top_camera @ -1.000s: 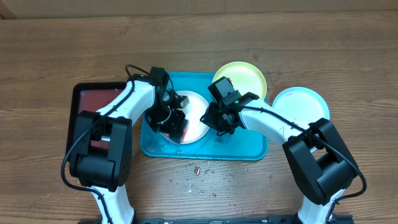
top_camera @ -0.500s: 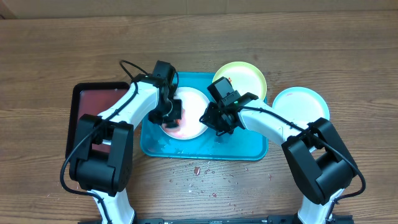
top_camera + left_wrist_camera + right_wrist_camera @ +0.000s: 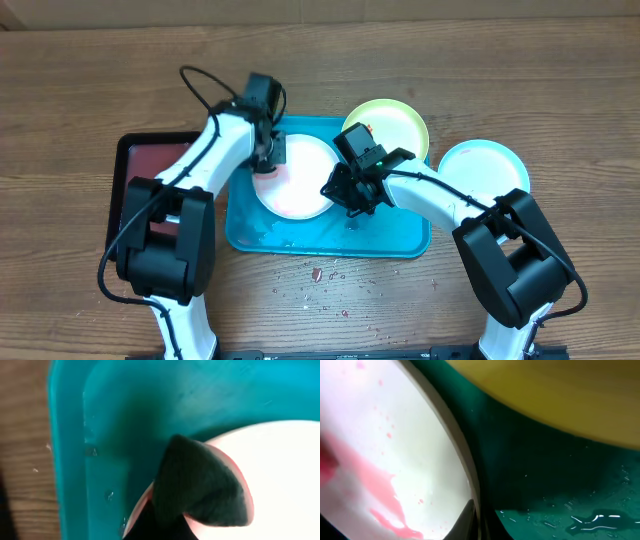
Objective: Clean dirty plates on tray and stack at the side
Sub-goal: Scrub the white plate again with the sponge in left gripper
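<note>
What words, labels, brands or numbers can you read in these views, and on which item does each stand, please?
None: no readable text in any view.
The turquoise rectangular plastic tray, white round plastic plate, yellow-green round plate, light-blue round plate and black tray with reddish inside show no legible markings.

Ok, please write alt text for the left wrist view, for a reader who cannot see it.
A dark sponge lies over the rim of a white plate, with a pink smear along the sponge's edge. The plate sits in a turquoise tray; the wooden table shows at the left.
</note>
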Available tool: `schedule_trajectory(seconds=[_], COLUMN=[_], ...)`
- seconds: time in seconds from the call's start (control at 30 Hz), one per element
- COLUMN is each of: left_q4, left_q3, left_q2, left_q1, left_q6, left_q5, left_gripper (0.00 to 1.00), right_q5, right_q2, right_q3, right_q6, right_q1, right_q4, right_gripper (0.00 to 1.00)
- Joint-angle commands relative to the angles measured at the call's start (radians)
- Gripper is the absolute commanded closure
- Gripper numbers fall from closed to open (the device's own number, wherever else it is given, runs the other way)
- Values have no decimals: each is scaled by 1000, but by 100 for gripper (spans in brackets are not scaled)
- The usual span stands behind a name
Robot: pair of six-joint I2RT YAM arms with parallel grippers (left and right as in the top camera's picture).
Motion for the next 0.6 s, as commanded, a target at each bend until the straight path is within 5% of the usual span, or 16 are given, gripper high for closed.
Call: schedule_trajectory(seconds=[0.0, 0.3, 0.57], left_q4=[-102, -340, -376], left_q3=[207, 482, 432], left_q2=[0, 0, 0], left_q1=[18, 18, 17], left_q6=[72, 72, 71], left_q5=[101, 103, 105], left_gripper=[96, 96, 96], right_q5=[6, 18, 448], right_q2=[13, -37, -208], right_q3=[-7, 32, 74], right_q6=[-34, -159, -266], right_q1=[-1, 3, 133], right_q4=[-17, -66, -234], right_gripper=[96, 96, 96])
